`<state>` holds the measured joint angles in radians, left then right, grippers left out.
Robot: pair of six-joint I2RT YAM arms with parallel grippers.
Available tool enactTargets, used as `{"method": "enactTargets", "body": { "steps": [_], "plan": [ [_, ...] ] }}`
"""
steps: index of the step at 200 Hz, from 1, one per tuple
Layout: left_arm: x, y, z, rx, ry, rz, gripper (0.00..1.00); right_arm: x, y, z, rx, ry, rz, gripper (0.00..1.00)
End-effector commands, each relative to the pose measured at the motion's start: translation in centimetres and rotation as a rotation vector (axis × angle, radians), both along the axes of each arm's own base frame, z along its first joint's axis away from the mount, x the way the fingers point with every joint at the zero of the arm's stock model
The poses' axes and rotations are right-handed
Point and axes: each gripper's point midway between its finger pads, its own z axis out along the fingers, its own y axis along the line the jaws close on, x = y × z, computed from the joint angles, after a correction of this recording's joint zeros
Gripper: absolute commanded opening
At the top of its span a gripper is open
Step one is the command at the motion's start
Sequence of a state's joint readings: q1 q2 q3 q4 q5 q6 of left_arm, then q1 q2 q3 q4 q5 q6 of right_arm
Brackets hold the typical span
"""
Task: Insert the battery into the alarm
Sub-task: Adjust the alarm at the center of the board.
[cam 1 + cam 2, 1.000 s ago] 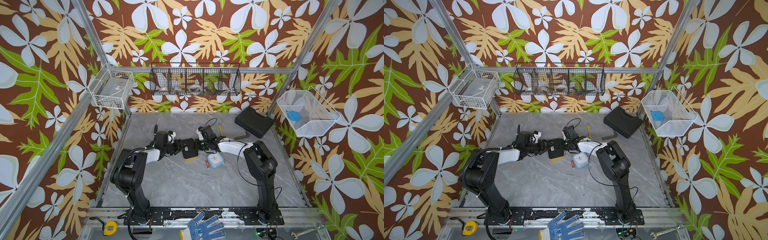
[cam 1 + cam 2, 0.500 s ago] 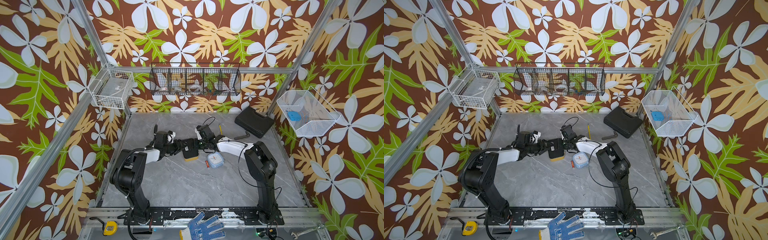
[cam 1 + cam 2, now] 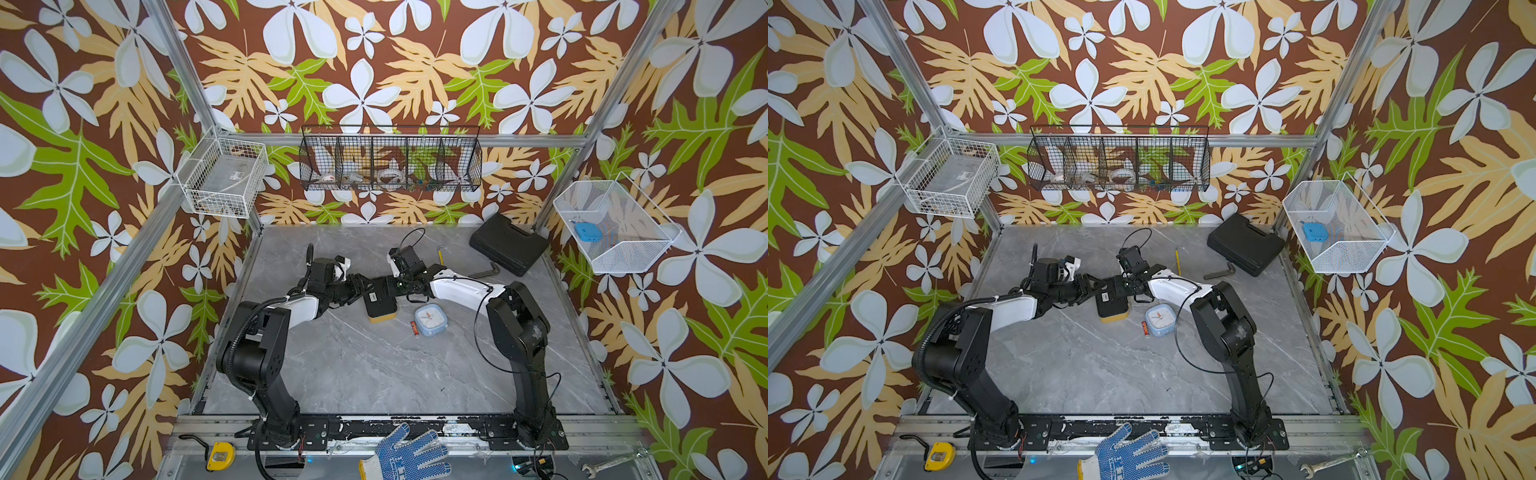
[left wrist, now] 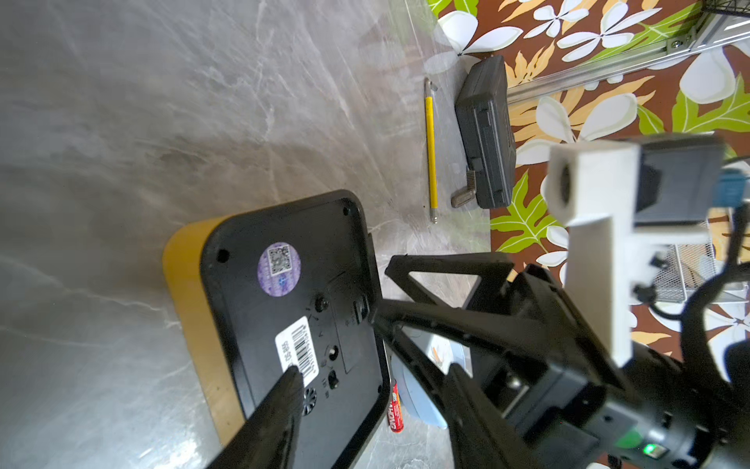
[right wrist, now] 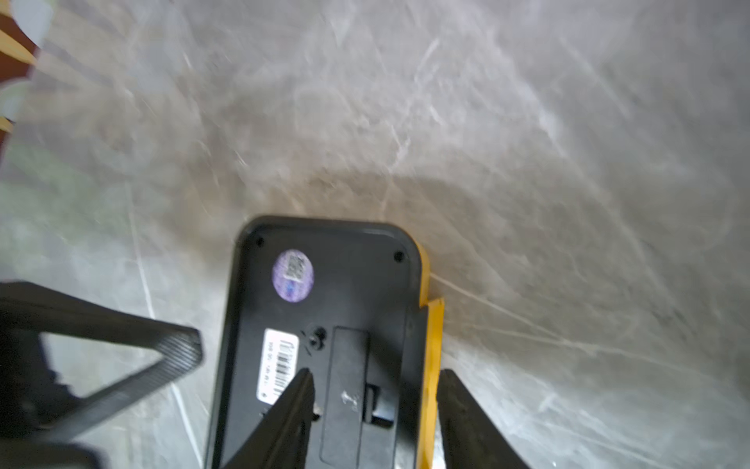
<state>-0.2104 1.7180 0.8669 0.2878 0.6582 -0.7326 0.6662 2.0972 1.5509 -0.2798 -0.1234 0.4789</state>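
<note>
So the alarm lay face down on the table, black back up and yellow rim showing, with both arms crowded over its far end. The right end effector had its jaws apart. One finger was over the back panel and the other just outside the yellow edge, and it wasn't pinching anything as far as I could see. The left end effector was spread too, at the other far corner. In the right wrist view, one of its pads sat clear of the alarm's side.

The battery was loose on the table right beside a little blue clock, on the robot's right of the alarm and closer to the bases. Its long axis ran roughly toward the bases. I'd say the right arm was the nearer one.

Handy bit: the right wrist view showed the battery cover shut but no battery, while the left wrist view caught the battery just past the alarm's edge.
</note>
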Motion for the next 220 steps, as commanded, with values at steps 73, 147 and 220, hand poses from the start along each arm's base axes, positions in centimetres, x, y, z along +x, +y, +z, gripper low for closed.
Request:
{"method": "enactTargets", "body": {
  "steps": [73,147,220],
  "plan": [
    [0.6,0.1,0.8,0.032,-0.030,-0.005,0.58,-1.0,-1.9,-3.8,-0.092,0.068,0.023,0.44],
    [1.2,0.4,1.1,0.078,-0.037,-0.011,0.58,-2.1,-2.5,-4.9,-0.056,0.101,0.057,0.21],
    [2.1,2.7,-0.5,0.278,-0.001,-0.009,0.66,-2.0,-2.8,-5.3,0.001,0.140,0.051,0.04]
  ]
}}
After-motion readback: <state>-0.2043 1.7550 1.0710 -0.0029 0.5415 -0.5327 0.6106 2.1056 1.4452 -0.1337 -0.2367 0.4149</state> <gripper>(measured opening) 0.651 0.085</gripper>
